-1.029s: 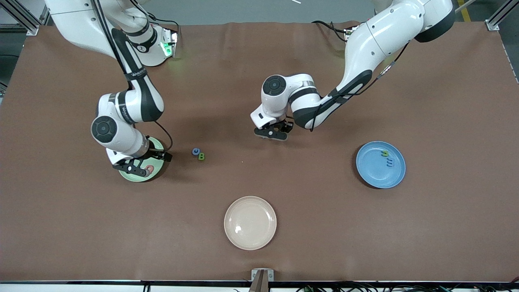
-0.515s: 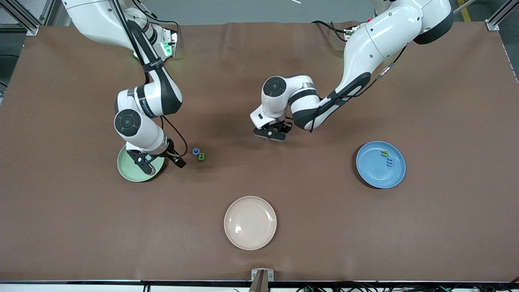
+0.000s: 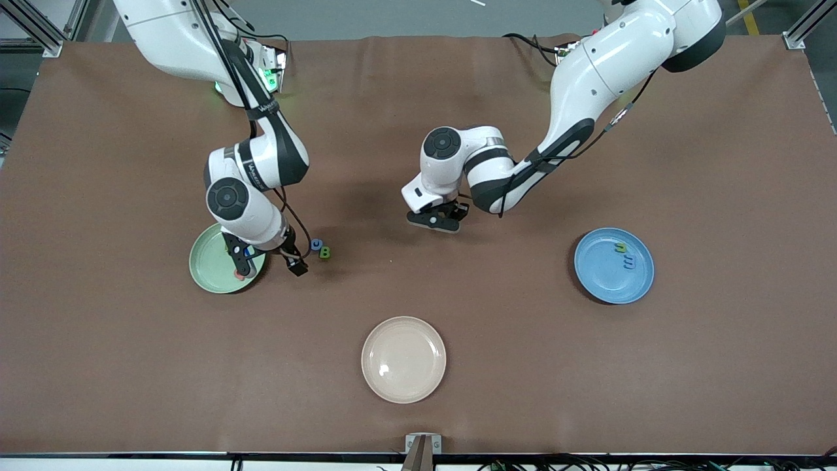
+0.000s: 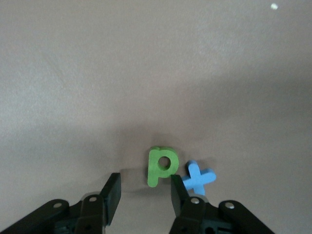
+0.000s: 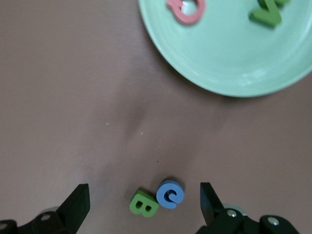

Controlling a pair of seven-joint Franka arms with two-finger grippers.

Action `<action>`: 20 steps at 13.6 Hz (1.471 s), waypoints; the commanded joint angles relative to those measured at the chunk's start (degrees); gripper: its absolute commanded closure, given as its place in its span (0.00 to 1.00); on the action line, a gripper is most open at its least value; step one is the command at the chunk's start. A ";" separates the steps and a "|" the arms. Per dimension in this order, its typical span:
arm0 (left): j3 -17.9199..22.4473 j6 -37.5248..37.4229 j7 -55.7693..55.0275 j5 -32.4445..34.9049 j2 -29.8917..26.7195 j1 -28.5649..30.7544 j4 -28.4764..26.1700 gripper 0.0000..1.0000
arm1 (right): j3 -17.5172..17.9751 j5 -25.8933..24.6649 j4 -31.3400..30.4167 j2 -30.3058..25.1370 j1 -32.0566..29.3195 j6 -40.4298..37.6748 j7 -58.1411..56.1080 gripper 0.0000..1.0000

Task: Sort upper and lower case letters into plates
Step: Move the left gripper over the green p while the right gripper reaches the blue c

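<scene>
Right gripper (image 3: 269,260) hangs wide open between the pale green plate (image 3: 208,268) and the blue c (image 3: 316,244) with the green B (image 3: 324,252) touching it, jaws spread as if to straddle one of them. On that plate lie a red letter (image 5: 186,10) and a green one (image 5: 267,13). Left gripper (image 4: 145,193) hovers low over mid-bench, jaws part open and empty, a green p (image 4: 161,165) just ahead of them and a blue x (image 4: 199,178) beside it. Two more letters rest on the blue plate (image 3: 595,275). Cream plate (image 3: 403,359) sits bare, nearest the front camera.
</scene>
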 commanded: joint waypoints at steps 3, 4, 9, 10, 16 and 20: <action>2.75 3.48 0.29 1.17 1.37 -0.96 2.64 0.49 | -0.32 0.33 -0.98 2.34 2.39 1.24 13.54 0.01; 3.37 4.97 0.29 1.25 1.37 -0.96 2.73 0.49 | -0.32 0.41 -1.86 2.34 2.22 2.55 13.63 0.03; 4.78 5.77 -0.41 0.29 0.59 -0.96 3.08 0.30 | -0.23 0.50 -4.24 3.13 3.45 7.48 18.38 0.07; 4.43 5.43 -0.76 0.03 0.50 -1.05 3.25 0.27 | -0.23 0.68 -4.76 3.31 3.80 8.18 18.55 0.08; 4.25 5.16 -0.67 -2.78 0.84 -2.80 6.68 0.25 | -0.06 0.94 -6.00 4.01 4.24 11.17 18.73 0.22; 6.01 5.16 -0.67 -3.41 2.16 -4.65 8.18 0.25 | 0.47 1.03 -5.91 4.01 4.15 10.82 18.29 0.30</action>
